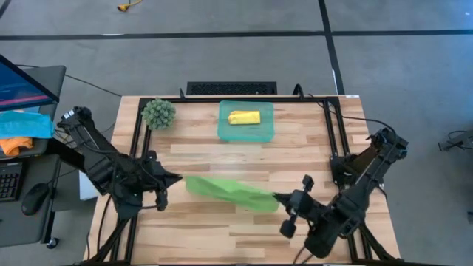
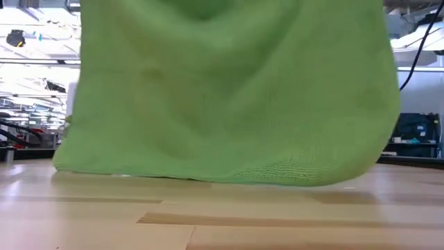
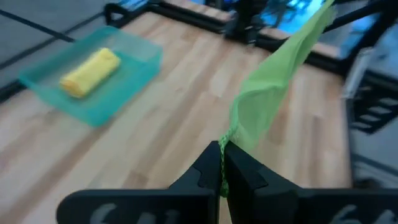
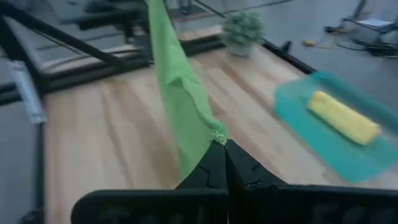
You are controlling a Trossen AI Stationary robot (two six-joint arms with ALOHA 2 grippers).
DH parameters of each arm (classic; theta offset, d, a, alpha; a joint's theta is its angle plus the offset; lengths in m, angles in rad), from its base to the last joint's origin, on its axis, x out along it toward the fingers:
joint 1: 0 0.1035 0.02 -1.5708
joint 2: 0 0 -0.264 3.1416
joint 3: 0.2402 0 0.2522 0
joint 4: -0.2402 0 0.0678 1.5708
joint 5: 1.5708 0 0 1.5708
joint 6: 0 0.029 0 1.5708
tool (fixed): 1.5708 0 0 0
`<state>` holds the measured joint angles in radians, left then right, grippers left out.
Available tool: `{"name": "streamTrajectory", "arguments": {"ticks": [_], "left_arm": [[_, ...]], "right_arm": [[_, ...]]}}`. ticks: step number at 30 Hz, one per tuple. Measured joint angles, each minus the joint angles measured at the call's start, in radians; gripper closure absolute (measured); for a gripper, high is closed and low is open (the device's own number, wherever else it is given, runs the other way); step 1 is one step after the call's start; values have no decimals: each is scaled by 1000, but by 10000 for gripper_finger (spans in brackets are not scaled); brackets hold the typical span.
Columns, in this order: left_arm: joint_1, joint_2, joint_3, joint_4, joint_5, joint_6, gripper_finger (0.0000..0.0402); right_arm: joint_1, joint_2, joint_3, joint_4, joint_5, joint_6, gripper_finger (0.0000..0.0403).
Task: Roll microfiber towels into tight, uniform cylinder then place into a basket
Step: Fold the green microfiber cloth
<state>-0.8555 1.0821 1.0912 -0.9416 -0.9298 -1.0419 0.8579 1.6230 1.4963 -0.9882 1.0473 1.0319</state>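
Green cloth fills more than half of the low view: the light green towel (image 2: 229, 97) hangs just in front of that camera as a wide sheet, and its lower hem sags down close to the wooden table (image 2: 222, 215), though I cannot tell if it touches the wood. Seen from above, on the left side the left gripper (image 1: 176, 179) is at the near-left part of the table, and its fingers are pressed together on one corner of the towel (image 1: 230, 192). The left wrist view shows this clearly, because the two dark fingers (image 3: 205, 174) meet with only the thin green edge (image 3: 267, 87) between them. From there the towel runs to the right as a long, narrow band across the middle of the table, lifted and stretched between the two arms. At its right end the right gripper (image 1: 277, 197) pinches the other corner in the same way, with fingers closed tight on the cloth (image 4: 183, 106). Farther back, near the far edge, a small potted green plant (image 1: 158, 113) sits at the left, and to its right stands the teal basket (image 1: 225, 130). Inside the basket lies the yellow towel (image 1: 244, 117), already rolled into a short cylinder.
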Motion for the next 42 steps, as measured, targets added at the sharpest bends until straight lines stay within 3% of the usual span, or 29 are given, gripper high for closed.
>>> {"name": "streamTrajectory", "arguments": {"ticks": [12, 21, 25, 30, 36, 42], "left_arm": [[-89, 0, 9, 289, 61, -8, 401], [-109, 24, 10, 275, 30, -103, 401], [-107, 67, 10, 235, 23, -136, 401], [-53, 120, 10, 118, -7, -152, 401], [37, 164, 10, 19, -53, -33, 401], [133, 214, -32, -71, -25, -27, 401]], "right_arm": [[99, 0, 0, 374, 1, -150, 401], [121, 47, 2, 579, -4, -142, 401], [117, 84, 0, 584, -18, -142, 401], [70, 92, 0, 380, -12, -25, 401], [-5, 92, 0, 28, -10, 220, 401], [-84, 146, 0, -202, -66, 354, 401]]}}
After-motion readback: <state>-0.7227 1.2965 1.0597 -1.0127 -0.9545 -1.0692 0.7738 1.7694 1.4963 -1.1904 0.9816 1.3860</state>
